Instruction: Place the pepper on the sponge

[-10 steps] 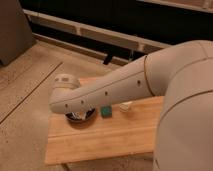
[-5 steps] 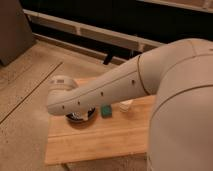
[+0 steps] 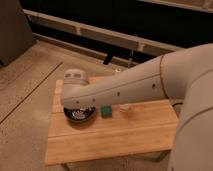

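No text, label, brand, number or sign can be read anywhere, whether on the pale arm [image 3: 135, 82], the wooden board [image 3: 125, 136], the black bowl [image 3: 82, 119], the sponge [image 3: 105, 110] or the white cup [image 3: 124, 107]. The gripper is out of sight beneath the arm's rounded wrist [image 3: 75, 80], above the black bowl, so any marking on it is hidden.

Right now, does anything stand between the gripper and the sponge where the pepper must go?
The pepper is not visible. The gripper hangs over the black bowl, mostly hidden under the arm. The sponge lies just beside the bowl, top bare; only the bowl's rim stands between them.
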